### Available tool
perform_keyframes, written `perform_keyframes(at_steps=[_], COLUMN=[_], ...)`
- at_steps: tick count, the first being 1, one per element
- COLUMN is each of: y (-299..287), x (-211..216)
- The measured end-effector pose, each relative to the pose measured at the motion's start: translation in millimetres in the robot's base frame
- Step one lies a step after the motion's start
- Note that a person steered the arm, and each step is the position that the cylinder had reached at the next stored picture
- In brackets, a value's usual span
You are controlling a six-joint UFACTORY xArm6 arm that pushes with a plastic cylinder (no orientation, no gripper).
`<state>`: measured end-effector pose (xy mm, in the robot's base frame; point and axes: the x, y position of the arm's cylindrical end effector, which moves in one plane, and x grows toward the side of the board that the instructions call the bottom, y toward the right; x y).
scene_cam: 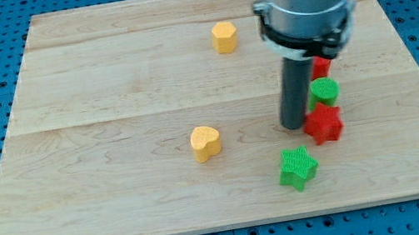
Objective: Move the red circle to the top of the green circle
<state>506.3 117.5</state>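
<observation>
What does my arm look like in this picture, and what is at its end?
A wide grey cylinder comes down from the view's top, ringed at its lower edge by a black clamp band. Below it hangs a narrower, straight dark grey rod. My tip is its plain lower end. No cables or markings show.

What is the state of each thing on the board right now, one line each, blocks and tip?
my tip: down on the board, just left of the red star.
red circle: mostly hidden behind the arm, above the green circle.
green circle: flat, between red circle and red star.
red star: flat, beside my tip.
green star: flat, alone.
yellow heart: flat, alone.
yellow hexagon: flat, alone.
</observation>
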Motion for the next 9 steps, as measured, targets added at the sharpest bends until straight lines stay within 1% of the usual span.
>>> perform_keyframes(at_steps=[1, 2, 3, 4, 5, 6, 7, 9], y=[21, -11, -27, -9, 7, 10, 4, 8], x=[17, 6, -1, -11, -11, -16, -45, -39])
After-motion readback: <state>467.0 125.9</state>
